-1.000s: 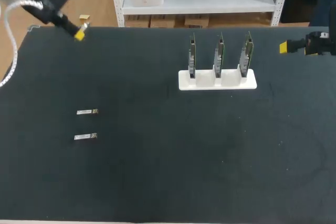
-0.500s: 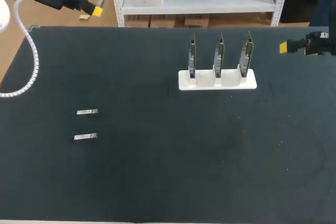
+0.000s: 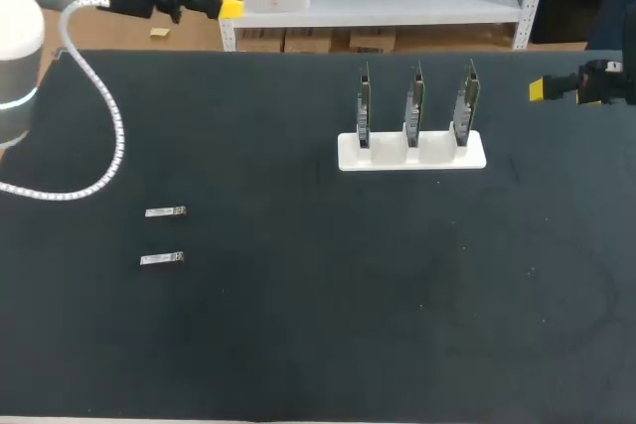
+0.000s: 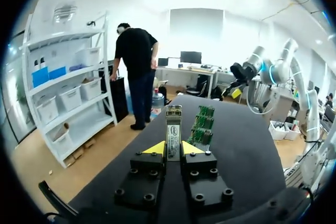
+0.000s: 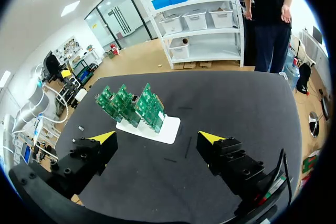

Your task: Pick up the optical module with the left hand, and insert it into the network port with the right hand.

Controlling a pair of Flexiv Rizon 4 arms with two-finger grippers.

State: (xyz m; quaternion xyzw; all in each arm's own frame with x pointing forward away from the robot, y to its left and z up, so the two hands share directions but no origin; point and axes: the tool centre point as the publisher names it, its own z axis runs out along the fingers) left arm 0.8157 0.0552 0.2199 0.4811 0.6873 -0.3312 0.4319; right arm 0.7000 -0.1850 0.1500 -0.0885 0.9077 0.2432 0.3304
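While the left pincer pinches it near the black table's far edge, the slim silver labelled optical module stands upright. The right pincer is spread. A white slotted holder carries three green circuit boards.

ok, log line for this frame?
left tool: shut on optical module | right tool: open | spare modules: two on table

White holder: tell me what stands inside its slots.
Three green circuit boards stand upright, side by side, in the white holder. Their lower edges are hidden inside the slots.
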